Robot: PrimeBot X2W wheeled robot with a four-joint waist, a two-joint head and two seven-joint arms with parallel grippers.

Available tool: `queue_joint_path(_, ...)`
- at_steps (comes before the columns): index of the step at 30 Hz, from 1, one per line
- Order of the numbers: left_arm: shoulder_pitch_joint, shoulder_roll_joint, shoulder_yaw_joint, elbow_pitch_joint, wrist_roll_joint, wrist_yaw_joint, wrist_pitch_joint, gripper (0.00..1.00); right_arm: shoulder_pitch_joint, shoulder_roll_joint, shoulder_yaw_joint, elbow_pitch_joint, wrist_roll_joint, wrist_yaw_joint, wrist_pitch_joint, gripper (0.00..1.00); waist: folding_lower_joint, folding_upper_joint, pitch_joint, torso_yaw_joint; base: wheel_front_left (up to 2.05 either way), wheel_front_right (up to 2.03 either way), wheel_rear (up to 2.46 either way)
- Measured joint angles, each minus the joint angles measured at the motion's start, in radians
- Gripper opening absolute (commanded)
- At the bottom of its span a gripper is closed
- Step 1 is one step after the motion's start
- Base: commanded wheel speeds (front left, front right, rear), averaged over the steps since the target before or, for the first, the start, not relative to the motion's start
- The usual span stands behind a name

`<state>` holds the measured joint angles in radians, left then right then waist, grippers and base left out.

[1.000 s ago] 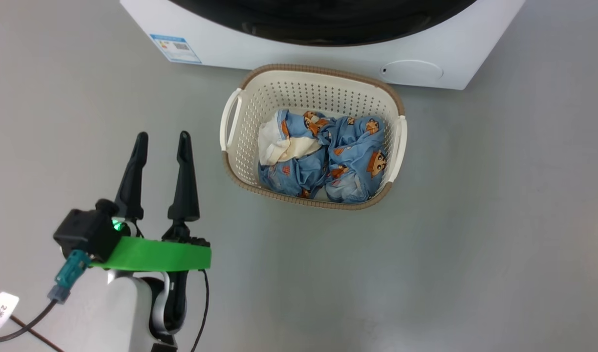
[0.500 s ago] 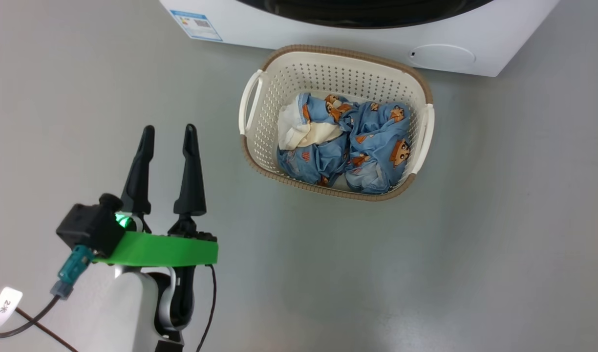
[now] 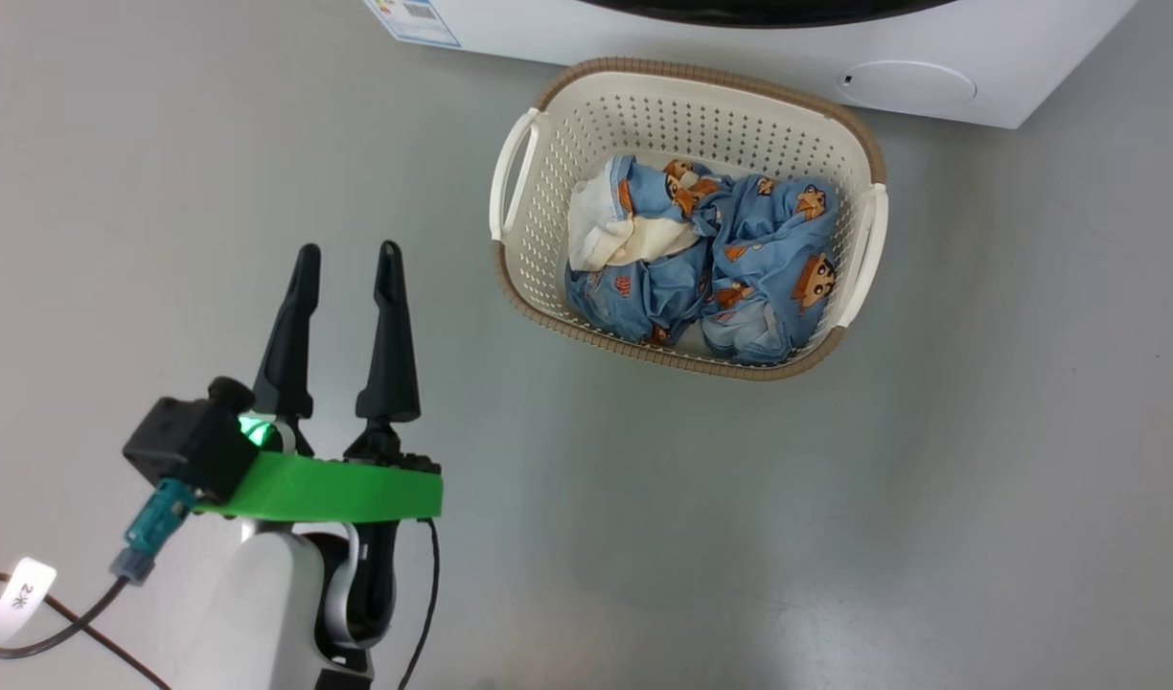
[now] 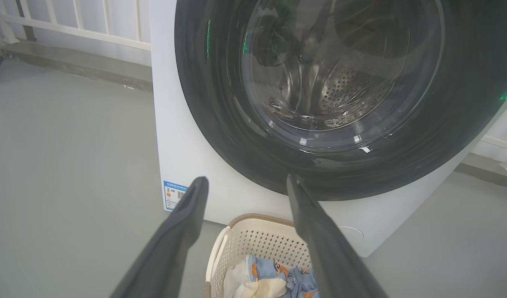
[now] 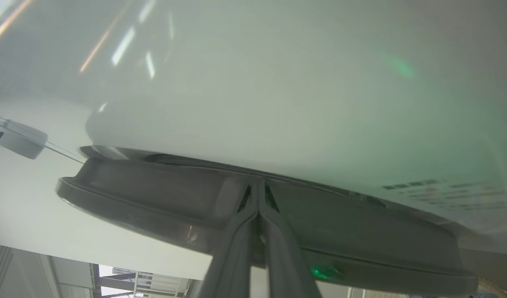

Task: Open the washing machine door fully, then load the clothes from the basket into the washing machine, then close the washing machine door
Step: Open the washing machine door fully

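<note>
The washing machine (image 4: 183, 145) stands behind the basket (image 3: 701, 72), which sits on the floor close to its front. Its round glossy black door (image 4: 328, 95) looks shut against the white front. The basket holds blue printed clothes (image 3: 730, 268) and a cream piece. My left gripper (image 3: 348, 251) hangs open and empty, left of the basket and nearer me. From its own wrist, the left gripper (image 4: 247, 180) points at the door's lower edge above the basket (image 4: 257, 244). My right gripper (image 5: 258, 184) is shut, its tips at the door (image 5: 154, 194) rim where it meets the machine (image 5: 278, 103).
Grey floor lies all around the basket. A white railing (image 4: 71, 25) runs behind the machine on the left. A round service cover (image 3: 908, 84) sits low on the machine's front. A cable with a white tag (image 3: 16, 599) trails by my left arm.
The head camera has moved, so the basket and machine now sit higher and further right in its picture. My left gripper stays open and empty.
</note>
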<state>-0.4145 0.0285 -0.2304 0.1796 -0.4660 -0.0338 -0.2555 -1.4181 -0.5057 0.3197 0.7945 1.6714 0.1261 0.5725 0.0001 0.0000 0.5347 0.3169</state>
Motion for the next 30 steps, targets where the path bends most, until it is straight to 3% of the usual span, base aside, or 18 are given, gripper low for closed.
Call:
queue_joint_path(18,-0.002,0.000,-0.008,0.000,-0.026,0.001,0.000,1.00,-0.002,0.021,0.020,0.015,-0.002,0.000,0.061,0.00,0.0000,0.0000,-0.002,0.019,0.00,0.00,0.00)
queue_joint_path(30,0.006,0.000,0.018,0.019,0.005,-0.002,0.000,1.00,0.152,0.064,0.040,-0.008,-0.001,0.000,0.107,0.00,-0.0001,0.0000,-0.092,-0.009,0.00,0.00,0.00)
